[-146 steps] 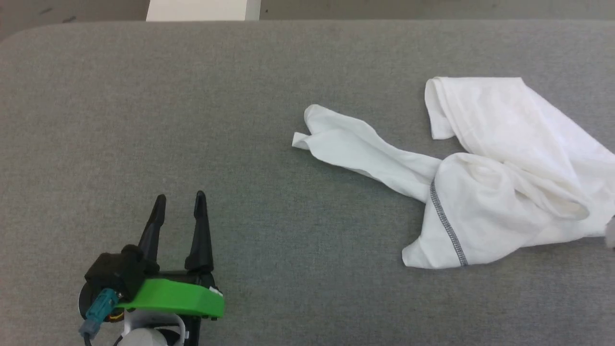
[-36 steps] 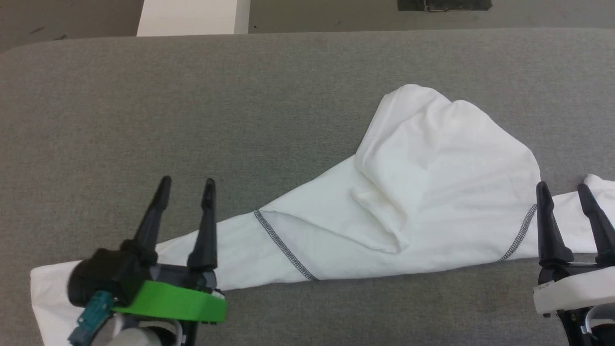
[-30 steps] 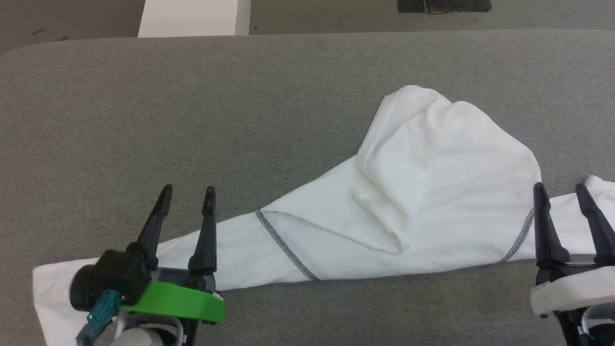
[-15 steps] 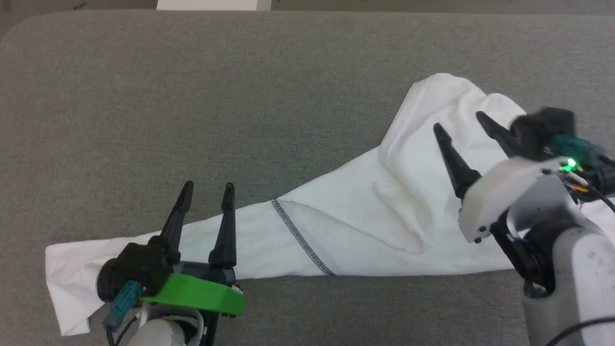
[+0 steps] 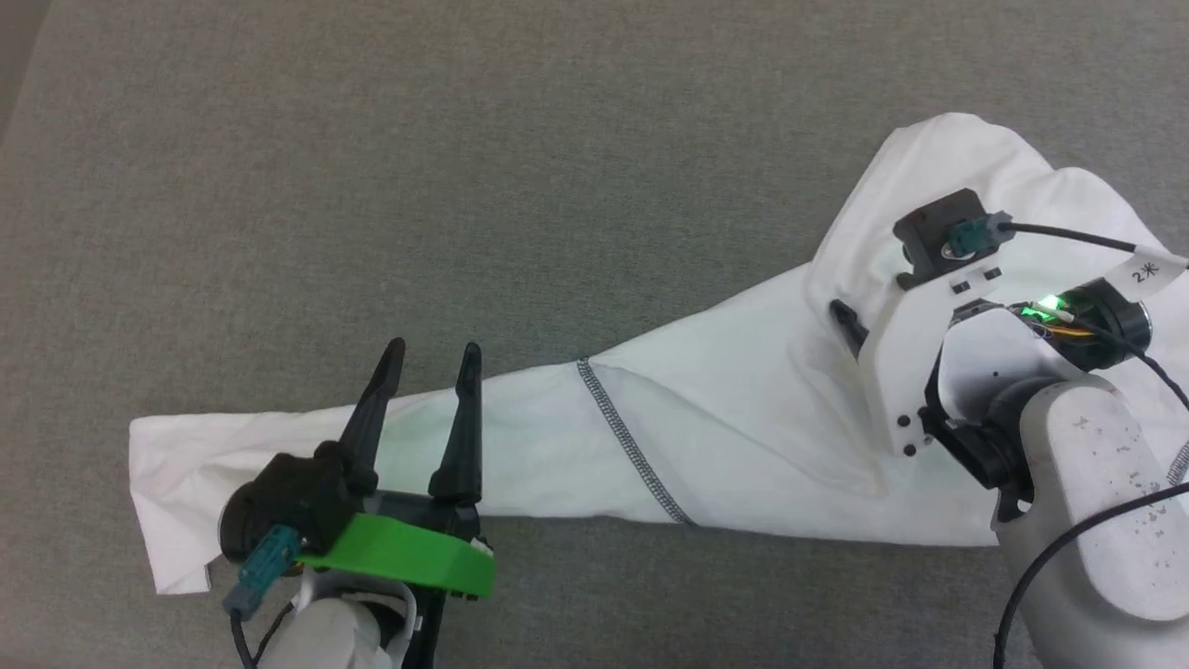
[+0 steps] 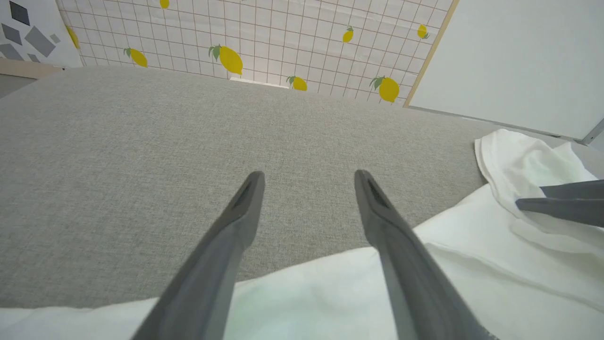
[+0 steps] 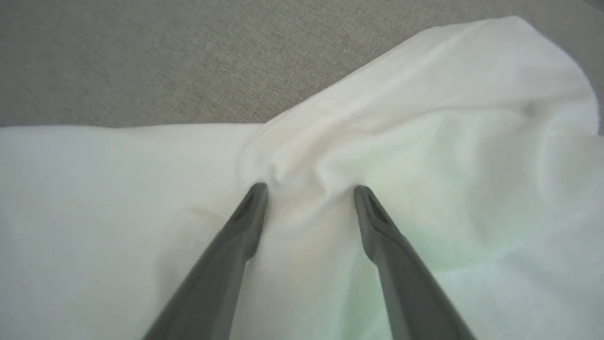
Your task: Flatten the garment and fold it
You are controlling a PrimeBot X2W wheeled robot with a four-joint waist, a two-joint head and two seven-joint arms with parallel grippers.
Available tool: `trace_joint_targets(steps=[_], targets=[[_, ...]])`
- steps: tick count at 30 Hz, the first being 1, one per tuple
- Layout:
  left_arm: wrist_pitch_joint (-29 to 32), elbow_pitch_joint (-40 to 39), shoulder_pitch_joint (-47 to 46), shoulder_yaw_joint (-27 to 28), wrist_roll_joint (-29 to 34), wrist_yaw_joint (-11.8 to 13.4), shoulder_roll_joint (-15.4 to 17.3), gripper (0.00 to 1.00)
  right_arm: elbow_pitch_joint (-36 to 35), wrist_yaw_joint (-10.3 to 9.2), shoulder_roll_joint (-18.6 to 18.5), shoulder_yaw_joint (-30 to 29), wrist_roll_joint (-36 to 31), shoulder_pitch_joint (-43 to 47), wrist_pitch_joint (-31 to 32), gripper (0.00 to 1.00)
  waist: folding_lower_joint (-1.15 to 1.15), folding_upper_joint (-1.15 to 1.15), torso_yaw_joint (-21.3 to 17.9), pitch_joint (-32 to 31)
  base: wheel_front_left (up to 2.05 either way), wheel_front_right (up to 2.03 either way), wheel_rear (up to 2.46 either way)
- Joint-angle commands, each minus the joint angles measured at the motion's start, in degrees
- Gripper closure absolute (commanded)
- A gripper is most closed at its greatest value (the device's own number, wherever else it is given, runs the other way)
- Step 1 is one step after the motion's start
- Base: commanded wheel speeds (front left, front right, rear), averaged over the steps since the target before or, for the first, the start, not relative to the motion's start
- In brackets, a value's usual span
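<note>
You have the left tool (image 5: 435,347) spread wide and empty above one sleeve of the white shirt (image 5: 743,418) — the right tool (image 7: 309,188), also spread, presses its tips into bunched fabric.

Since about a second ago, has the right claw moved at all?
Yes. Judged against the garment, the right claw left the right-hand zigzag seam and went leftward onto the bunched body, open tips now at a fabric fold.
</note>
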Motion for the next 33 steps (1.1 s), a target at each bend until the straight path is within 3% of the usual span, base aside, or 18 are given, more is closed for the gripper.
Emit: trace_joint_targets(steps=[1, 10, 18, 25, 33], targets=[[-0.28, 0.43, -1.36, 0.46, 0.85, -0.62, -0.62, 0.00, 0.71, -0.09, 0.10, -0.27, -0.52, -1.13, -0.67, 1.00, 0.00, 0.00, 0.84, 0.66, 0.00, 0.00, 0.00], [-0.28, 2.30, -0.95, 2.45, 2.33, -3.00, -3.47, 0.00, 1.54, -0.09, 1.13, -3.39, -0.74, -6.54, -6.67, 1.00, 0.00, 0.00, 1.85, -0.95, 0.00, 0.00, 0.00], [-0.28, 2.77, -1.05, 3.25, 3.49, -5.34, -5.73, 0.00, 3.77, -0.09, -2.34, -1.11, -2.44, -23.45, -8.59, 1.00, 0.00, 0.00, 4.85, 1.03, 0.00, 0.00, 0.00], [-0.28, 4.83, -2.69, 2.83, 4.17, -8.14, -8.82, 0.00, 13.52, -0.09, -4.34, 1.36, -8.48, -39.54, -11.65, 1.00, 0.00, 0.00, 9.81, 5.25, 0.00, 0.00, 0.00], [-0.28, 7.27, -4.26, 0.81, 4.88, -11.08, -11.12, 0.00, 25.45, -0.09, -4.48, -0.46, -16.58, -45.46, -19.13, 1.00, 0.00, 0.00, 15.58, 7.94, 0.00, 0.00, 0.00]])
